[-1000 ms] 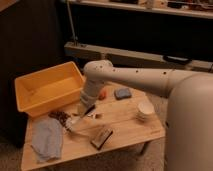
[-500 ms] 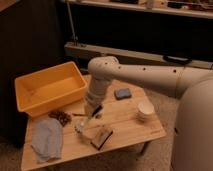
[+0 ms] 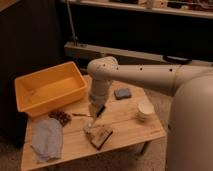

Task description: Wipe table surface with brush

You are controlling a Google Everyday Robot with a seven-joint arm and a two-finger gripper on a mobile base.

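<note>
The table surface (image 3: 127, 120) is a small top of light wooden planks. My gripper (image 3: 96, 111) hangs over its middle, pointing down, below the white arm's elbow (image 3: 102, 70). It is shut on the brush (image 3: 90, 124), whose pale slim handle slants down and to the left. The brush head rests on or just above the planks, right beside a short wooden block brush (image 3: 101, 137).
A yellow tub (image 3: 47, 90) takes the back left of the table. A grey-blue cloth (image 3: 47, 140) lies front left, with a dark clump (image 3: 60, 118) next to it. A blue sponge (image 3: 122, 93) lies at the back and a white cup (image 3: 145, 110) on the right.
My arm has swung from near the tub toward the table's middle and front. The brush has come along, its head now close to the wooden block brush.
</note>
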